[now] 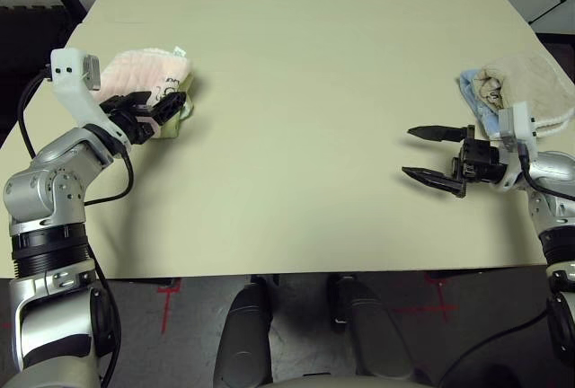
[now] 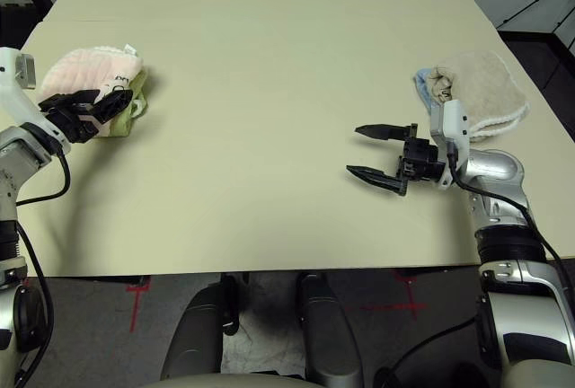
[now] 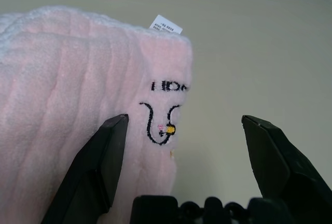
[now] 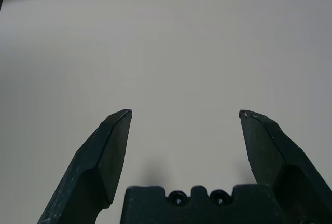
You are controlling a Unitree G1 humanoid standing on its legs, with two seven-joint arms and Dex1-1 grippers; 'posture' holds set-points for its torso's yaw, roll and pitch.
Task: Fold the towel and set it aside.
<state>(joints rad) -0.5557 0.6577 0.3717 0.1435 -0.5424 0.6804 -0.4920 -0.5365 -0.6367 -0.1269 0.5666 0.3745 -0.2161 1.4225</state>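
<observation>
So the towel (image 1: 139, 72) is sitting folded up in the upper left of the head-camera frame, pale pink terry with a little white tag (image 3: 166, 25) poking off its far edge and a dark embroidered mark (image 3: 162, 123) near one corner. It's lying on top of a green cloth (image 1: 182, 115) that peeks out at its lower right edge. The left gripper (image 1: 160, 108) is right at that end of the towel, fingers spread wide, one finger (image 3: 98, 167) over the pink cloth and the other over bare surface (image 1: 296, 92), not pinching anything. Way over at the right of the frame, the right gripper (image 1: 431, 154) hangs over bare surface with its fingers spread too, holding nothing, and a beige-and-blue cloth bundle (image 1: 521, 92) sits just behind it.
</observation>
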